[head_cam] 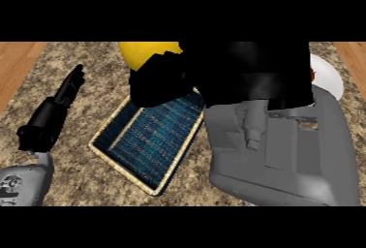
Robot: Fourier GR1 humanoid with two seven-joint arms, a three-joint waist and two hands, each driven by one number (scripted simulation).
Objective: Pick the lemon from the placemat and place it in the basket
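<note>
Lemon (146,52) at top of view, above basket's (146,145) far end, enclosed by curled fingers of right hand (214,72). Left hand (53,111) resting straight-fingered at left edge. Basket visible in the centre, below the lemon.

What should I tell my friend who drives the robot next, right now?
Right robot hand: fingers curled round the yellow lemon, up close to the camera above the blue basket.
Left robot hand: open, resting at the left, fingers straight.
Basket: in the centre, below the lemon; the right arm hides much of the counter. A white object peeks out at the right.
Done: lemon grasped.
Left: carry it to the basket and release.
</note>
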